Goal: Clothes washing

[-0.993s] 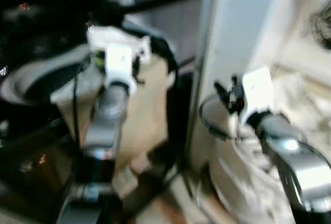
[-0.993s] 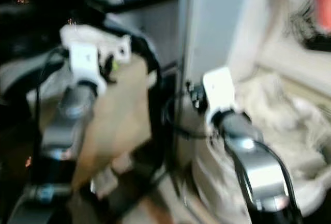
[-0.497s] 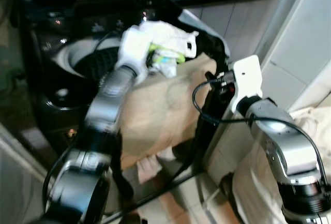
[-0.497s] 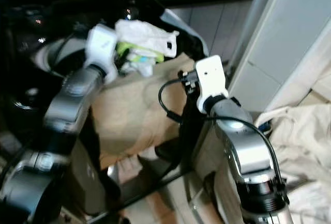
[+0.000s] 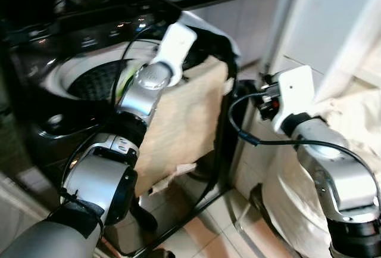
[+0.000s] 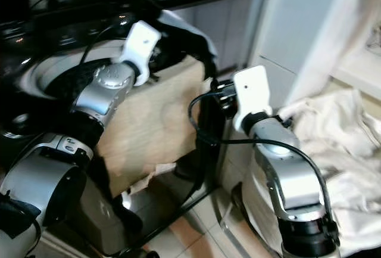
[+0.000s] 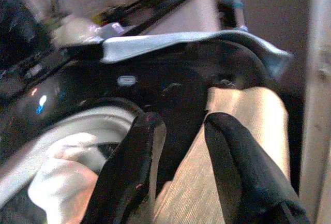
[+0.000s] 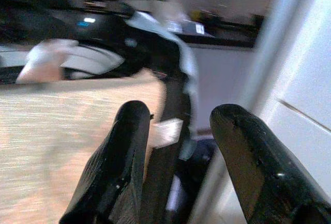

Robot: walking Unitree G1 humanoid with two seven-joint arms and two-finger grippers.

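**Claws held empty beside the open washer**

Laundry is seen in two places: a white garment (image 7: 57,193) lies at the rim of the washing machine (image 5: 59,79), and a pale heap of clothes (image 6: 333,145) rests well apart, on the robot's right. The left claw (image 7: 178,131) is held slightly parted over the washer's edge, gripping nothing. The right claw (image 8: 178,131) is spread wider, also empty, near the beige cloth (image 5: 184,127). The drum opening is best approached squarely, so that loose fabric is not snagged on the rim.

Home laundry corner, top-loading washing machine (image 5: 89,79), tiled floor (image 5: 202,234), heaped white laundry (image 6: 339,145)
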